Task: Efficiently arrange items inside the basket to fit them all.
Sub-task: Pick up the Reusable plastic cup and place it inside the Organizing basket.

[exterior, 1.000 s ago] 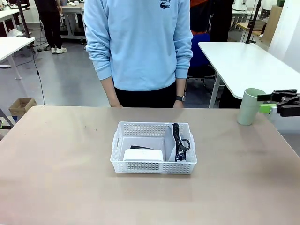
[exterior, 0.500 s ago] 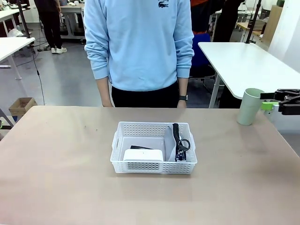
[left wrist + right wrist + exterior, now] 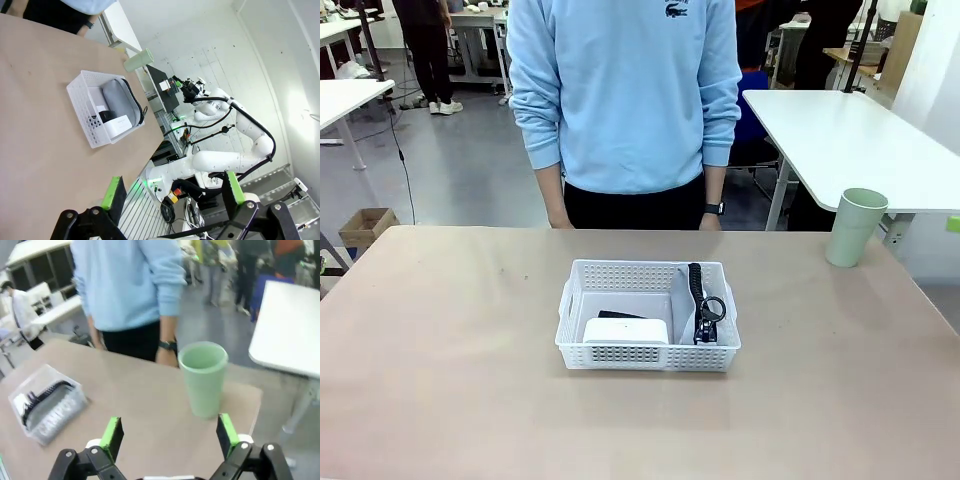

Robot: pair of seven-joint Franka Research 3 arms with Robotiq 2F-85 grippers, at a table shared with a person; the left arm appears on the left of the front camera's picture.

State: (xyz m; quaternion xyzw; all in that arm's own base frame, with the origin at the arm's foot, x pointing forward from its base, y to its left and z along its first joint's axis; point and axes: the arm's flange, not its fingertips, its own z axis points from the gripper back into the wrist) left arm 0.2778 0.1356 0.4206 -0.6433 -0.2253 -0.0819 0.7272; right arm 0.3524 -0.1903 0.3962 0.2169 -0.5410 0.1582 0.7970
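Note:
The white basket (image 3: 648, 356) sits mid-table. Inside it, a small white box (image 3: 625, 330) lies at the front left, with a black stapler (image 3: 617, 315) just behind it. The grey pouch (image 3: 684, 300) stands on edge along the right wall, its black strap (image 3: 698, 290) on top. The pale green cup (image 3: 855, 227) stands upright on the table's far right, outside the basket. My right gripper (image 3: 169, 432) is open, pulled back from the cup (image 3: 202, 377), nothing between its fingers. My left gripper (image 3: 173, 190) is open and empty, far from the basket (image 3: 85, 117).
A person in a light blue sweatshirt (image 3: 625, 90) stands at the far edge, hands hanging at the table's rim. Bare tabletop (image 3: 440, 340) surrounds the basket on all sides. A white table (image 3: 840, 130) stands behind the cup.
My right gripper has drawn back to the right, away from the cup and almost out of the front view. The cup stays put. The person shifted slightly.

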